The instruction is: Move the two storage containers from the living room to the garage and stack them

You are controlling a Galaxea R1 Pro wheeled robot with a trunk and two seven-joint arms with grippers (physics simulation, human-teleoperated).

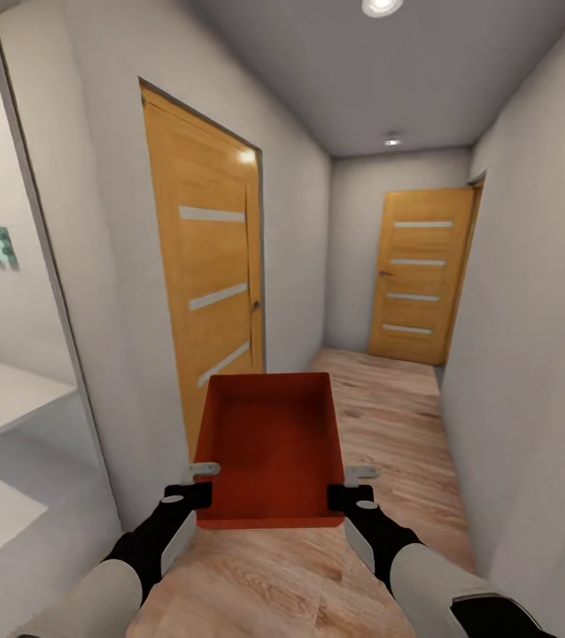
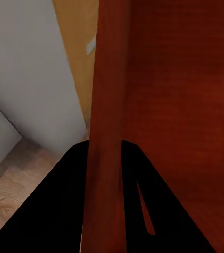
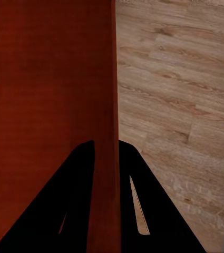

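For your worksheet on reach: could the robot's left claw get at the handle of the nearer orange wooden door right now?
Probably not: the left claw is shut on the orange-red plastic bin, which the right claw also grips. The nearer orange wooden door is in the left wall.

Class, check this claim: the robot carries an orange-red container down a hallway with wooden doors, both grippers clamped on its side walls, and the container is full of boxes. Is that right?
Not quite. The container is empty: the head view shows its bare inside. The rest holds: left gripper and right gripper each clamp a side wall.
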